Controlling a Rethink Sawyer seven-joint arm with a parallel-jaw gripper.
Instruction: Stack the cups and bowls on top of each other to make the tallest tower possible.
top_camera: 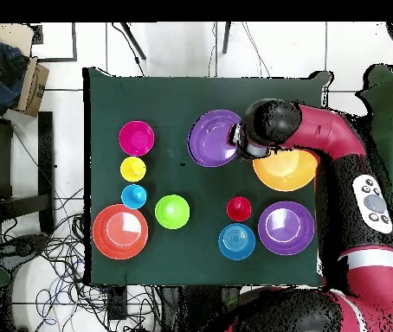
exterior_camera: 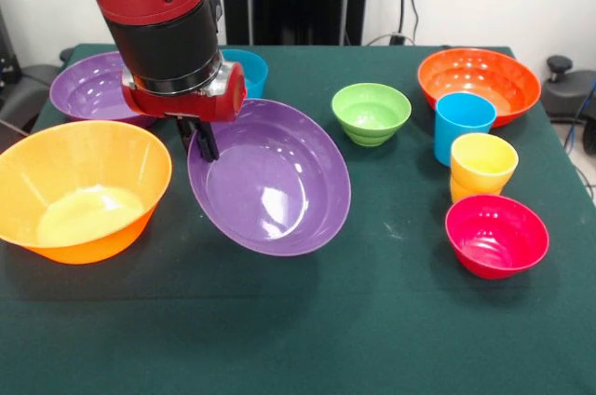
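Note:
My gripper (exterior_camera: 202, 141) is shut on the left rim of a big purple bowl (exterior_camera: 270, 181), which hangs tilted with its inside facing the front, beside the yellow-orange bowl (exterior_camera: 84, 185). From overhead the gripper (top_camera: 235, 143) sits at the held purple bowl's (top_camera: 213, 137) edge, next to the yellow-orange bowl (top_camera: 284, 170). A second purple bowl (exterior_camera: 91, 88) rests at the back left. A light blue cup (exterior_camera: 463, 125) and a yellow cup (exterior_camera: 482, 164) stand on the right. The red cup (top_camera: 239, 208) shows only from overhead.
A green bowl (exterior_camera: 371, 113), an orange bowl (exterior_camera: 479, 86) and a magenta bowl (exterior_camera: 496, 235) sit on the green tablecloth (exterior_camera: 391, 320). A blue bowl (exterior_camera: 250, 69) peeks out behind the arm's wrist. Cables lie on the floor (top_camera: 53, 259) beside the table.

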